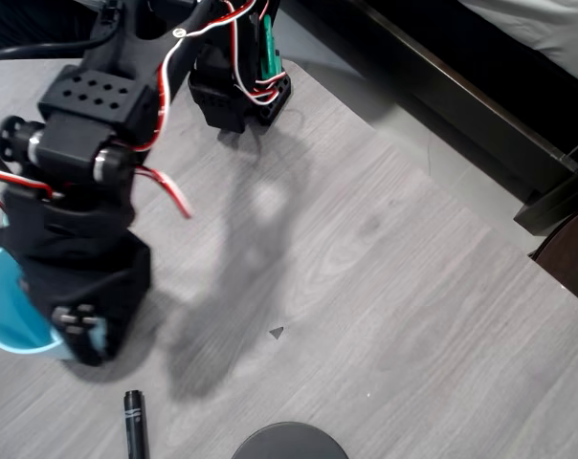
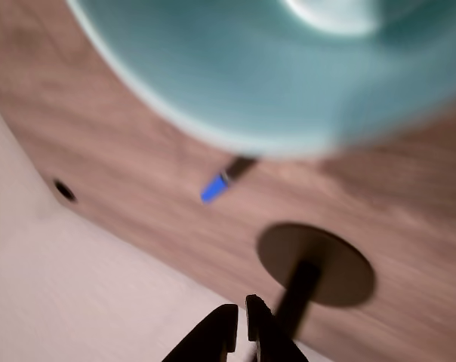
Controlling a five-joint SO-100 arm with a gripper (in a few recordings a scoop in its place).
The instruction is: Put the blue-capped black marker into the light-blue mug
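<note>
So nothing's done yet: my fingers (image 2: 238, 332) are clenched on nothing, the marker (image 1: 134, 423) lies on the bench (image 1: 385, 287), at five o'clock from the mug (image 1: 7, 311).

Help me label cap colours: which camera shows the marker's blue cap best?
The wrist view: the marker's bright blue cap end lies uncovered on the wood, just below the mug's rim, though blurred. The overhead view shows the marker as a black barrel running off the bottom edge, with no blue visible.
</note>
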